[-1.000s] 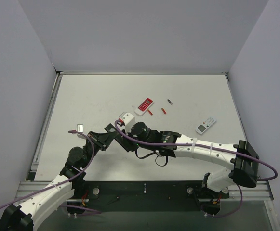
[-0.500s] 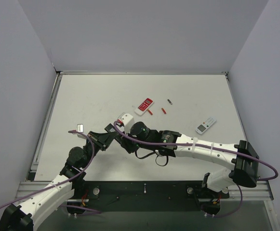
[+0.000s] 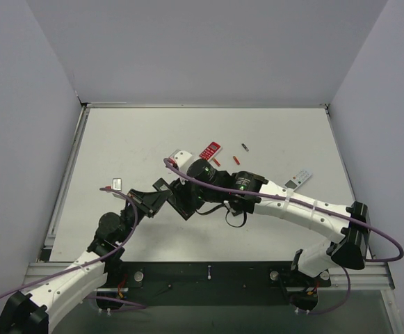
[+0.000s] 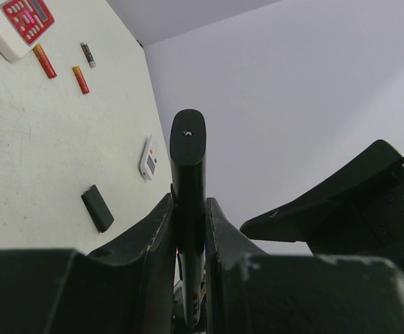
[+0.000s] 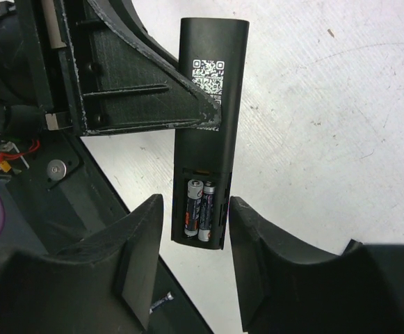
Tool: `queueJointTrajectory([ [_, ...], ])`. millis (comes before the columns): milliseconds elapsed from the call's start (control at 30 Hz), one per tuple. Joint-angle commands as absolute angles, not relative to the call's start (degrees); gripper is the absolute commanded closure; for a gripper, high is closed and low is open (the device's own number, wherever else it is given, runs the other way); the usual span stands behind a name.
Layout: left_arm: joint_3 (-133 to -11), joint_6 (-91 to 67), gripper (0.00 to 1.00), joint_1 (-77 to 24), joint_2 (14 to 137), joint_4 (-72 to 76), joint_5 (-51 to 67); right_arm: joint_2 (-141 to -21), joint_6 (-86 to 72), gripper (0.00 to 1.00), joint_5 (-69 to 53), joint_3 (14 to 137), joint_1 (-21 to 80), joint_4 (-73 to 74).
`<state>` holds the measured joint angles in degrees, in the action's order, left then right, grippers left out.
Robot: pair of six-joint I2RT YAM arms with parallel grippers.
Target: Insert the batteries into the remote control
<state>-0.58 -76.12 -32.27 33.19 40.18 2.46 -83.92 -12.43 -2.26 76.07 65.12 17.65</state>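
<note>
Currently the remote control point(image 4: 188, 160) sits clamped in the left tool point(image 4: 188, 216).

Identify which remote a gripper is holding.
The long black remote, clamped in the left gripper; the red-and-white remote and white-grey remote lie on the table.

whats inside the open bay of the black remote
Two slim cylindrical batteries lie side by side in the bay of the long black remote; contacts beneath them are covered.

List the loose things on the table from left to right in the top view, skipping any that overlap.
red-and-white remote → reddish battery → darker battery → white-grey remote
</note>
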Motion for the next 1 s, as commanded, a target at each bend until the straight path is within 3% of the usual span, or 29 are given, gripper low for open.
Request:
queueJointTrajectory([
  [0,3.60,-75.23,1.00,-32.52,33.84,44.65,4.13,-86.04,-13.45,0.64,-6.23,80.59,64.69,25.31],
  [200,2.73,-74.80,1.00,-32.43,34.98,45.61,5.18,-88.33,-14.41,0.73,-7.38,82.88,63.90,28.65],
  [967,2.29,-74.44,1.00,-32.52,35.68,46.93,6.42,-91.58,-15.21,0.84,-10.90,84.55,62.75,29.18],
])
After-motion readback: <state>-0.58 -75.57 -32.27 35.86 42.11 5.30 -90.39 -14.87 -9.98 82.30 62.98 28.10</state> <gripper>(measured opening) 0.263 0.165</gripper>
